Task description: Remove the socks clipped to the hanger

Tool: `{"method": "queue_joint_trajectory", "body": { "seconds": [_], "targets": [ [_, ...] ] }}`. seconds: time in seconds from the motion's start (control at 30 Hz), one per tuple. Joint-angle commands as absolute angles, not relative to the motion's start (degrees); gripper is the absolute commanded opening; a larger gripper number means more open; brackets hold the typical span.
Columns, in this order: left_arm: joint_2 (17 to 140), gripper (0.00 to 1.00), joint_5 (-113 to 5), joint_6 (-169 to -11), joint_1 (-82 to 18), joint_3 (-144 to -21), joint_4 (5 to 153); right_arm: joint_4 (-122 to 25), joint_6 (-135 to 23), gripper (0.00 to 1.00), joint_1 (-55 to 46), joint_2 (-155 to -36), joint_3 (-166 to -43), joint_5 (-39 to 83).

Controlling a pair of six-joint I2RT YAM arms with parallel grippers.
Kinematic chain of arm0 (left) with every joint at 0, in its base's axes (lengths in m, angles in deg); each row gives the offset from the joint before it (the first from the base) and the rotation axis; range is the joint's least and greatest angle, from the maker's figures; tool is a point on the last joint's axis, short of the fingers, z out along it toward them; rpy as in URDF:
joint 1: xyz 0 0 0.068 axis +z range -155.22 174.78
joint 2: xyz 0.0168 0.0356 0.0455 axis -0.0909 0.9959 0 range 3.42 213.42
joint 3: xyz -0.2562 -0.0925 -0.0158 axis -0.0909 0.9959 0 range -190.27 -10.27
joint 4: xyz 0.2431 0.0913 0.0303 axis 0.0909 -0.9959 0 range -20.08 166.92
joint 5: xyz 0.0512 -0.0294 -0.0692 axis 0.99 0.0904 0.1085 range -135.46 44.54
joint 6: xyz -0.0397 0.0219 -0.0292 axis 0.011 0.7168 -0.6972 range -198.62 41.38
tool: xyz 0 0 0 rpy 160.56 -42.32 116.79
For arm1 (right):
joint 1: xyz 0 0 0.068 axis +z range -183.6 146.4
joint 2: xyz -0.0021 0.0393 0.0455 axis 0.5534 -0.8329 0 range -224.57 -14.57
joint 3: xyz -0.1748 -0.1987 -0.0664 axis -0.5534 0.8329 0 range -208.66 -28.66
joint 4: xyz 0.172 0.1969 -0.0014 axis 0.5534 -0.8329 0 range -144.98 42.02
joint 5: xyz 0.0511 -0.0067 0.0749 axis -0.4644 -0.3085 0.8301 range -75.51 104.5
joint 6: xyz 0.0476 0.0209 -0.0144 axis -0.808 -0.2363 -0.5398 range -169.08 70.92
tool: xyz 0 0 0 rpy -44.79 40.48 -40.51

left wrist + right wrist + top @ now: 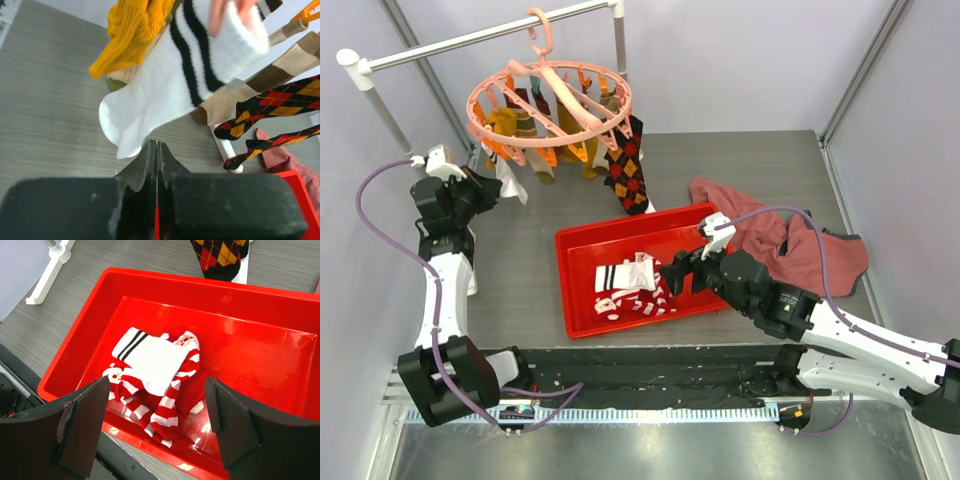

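The left gripper (156,150) has its jaws pressed flat together, and nothing shows between them. In the left wrist view, a white sock with black bands (165,95) hangs at 12 o'clock from the tips. Its toe edge comes down right to the tips on their 10 o'clock side, but I cannot tell if it touches them. A mustard sock (132,35) hangs behind it at 11 o'clock, and a dark argyle sock (280,100) is well apart at 2 o'clock.

In the top view these socks are clipped to the round pink hanger (570,100), which hangs from a white rail (490,35) at 11 o'clock from the red tray (565,290).

The right gripper (156,390) hovers over the tray with its jaws wide apart and holding nothing. Below the gap lie a red-and-white striped sock (165,415) and a white sock with black stripes (150,357), loose on the tray floor. A reddish cloth (790,240) lies on the table (520,270) at 3 o'clock from the tray.
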State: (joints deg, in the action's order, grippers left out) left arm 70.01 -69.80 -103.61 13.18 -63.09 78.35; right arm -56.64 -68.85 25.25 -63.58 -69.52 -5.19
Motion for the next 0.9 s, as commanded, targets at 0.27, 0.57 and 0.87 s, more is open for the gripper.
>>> {"method": "queue_joint_trajectory", "body": {
  "seconds": [0.27,0.57,0.87],
  "targets": [
    [59.9,0.00,-67.3,-110.2,13.2,-63.6,74.3,-51.3,-69.5,0.84,25.0,-66.9,-75.2,-4.5],
    [52.5,0.00,-71.2,-114.6,12.0,-62.2,69.4,-49.5,-69.1,0.83,25.1,-73.7,-82.3,-6.2],
    [50.0,0.08,-62.4,-112.1,11.6,-61.4,66.5,-48.6,-68.8,0.83,25.2,-77.6,-86.9,-6.2]
  ]
}}
